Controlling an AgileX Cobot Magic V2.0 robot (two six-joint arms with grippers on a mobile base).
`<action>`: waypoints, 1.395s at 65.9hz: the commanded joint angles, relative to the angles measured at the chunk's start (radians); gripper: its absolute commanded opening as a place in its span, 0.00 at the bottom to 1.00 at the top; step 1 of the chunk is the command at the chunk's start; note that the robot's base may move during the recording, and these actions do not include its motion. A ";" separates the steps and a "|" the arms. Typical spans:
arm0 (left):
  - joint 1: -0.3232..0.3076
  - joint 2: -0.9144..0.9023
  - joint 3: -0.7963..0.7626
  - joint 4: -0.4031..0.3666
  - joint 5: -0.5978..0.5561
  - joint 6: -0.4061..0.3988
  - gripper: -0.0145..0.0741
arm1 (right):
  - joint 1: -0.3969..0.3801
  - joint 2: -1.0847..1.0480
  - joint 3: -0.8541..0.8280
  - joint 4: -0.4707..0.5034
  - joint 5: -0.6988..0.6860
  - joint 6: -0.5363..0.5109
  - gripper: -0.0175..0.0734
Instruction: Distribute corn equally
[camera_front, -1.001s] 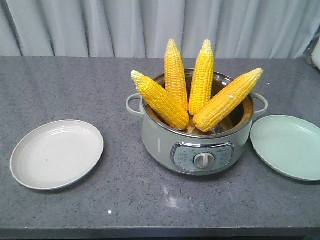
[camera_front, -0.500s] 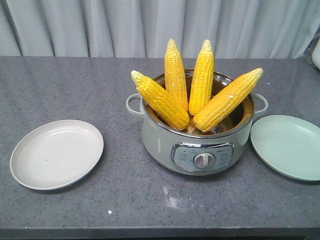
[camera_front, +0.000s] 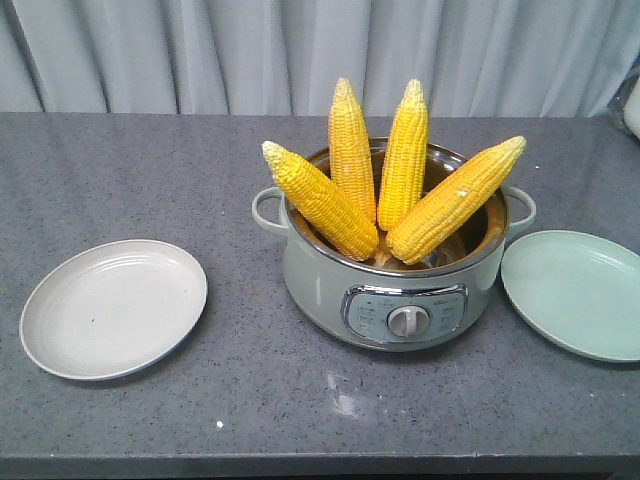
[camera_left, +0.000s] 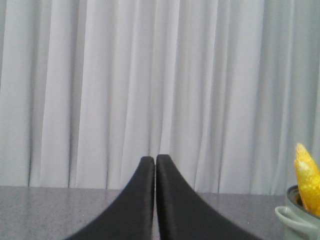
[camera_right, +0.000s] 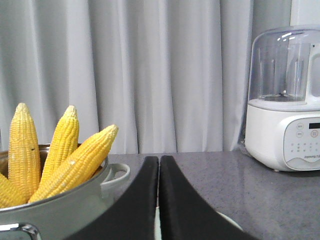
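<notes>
Evidently the corn (camera_front: 404, 155) has not been touched yet. All four cobs stand in the pot (camera_front: 325, 275), butts down and pale tips fanned outward. Two are close to upright at the back, one leans toward the robot's left, and one leans toward its right over the rim. Set against the pictures from half a second and a full second before, no cob has shifted and nothing else on the table has moved; only the two pincers have risen, and the sharing-out has not begun.

The pot sits in the middle of the grey table (camera_front: 150, 170). A cream plate (camera_front: 60, 330) lies well apart on the left and a green plate (camera_front: 590, 300) just beside the pot's right handle. Neither plate holds anything. An even split would presumably mean two cobs on each.

The left pincer (camera_left: 155, 160) is closed with its dark fingers pressed together, holds nothing, and points over the table toward the curtain (camera_left: 100, 75). In its wrist view the pot and one cob tip show only at the far right edge, so it is well off to the side. The right pincer (camera_right: 159, 159) is likewise closed and empty. It is low and short of the table's front edge, with a white blender (camera_right: 285, 125) standing further right.

Either pincer would have to open before it could take a cob. The right-leaning cob looks the easiest first pick for the right arm.
</notes>
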 joint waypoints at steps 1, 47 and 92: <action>-0.005 0.091 -0.139 -0.006 0.020 -0.009 0.16 | -0.005 0.074 -0.156 -0.011 0.055 -0.049 0.19; -0.005 0.661 -0.632 -0.006 0.556 0.023 0.16 | -0.005 0.599 -0.574 0.049 0.488 -0.134 0.19; -0.005 0.661 -0.632 0.019 0.664 0.039 0.84 | -0.005 0.615 -0.574 0.066 0.579 -0.181 0.86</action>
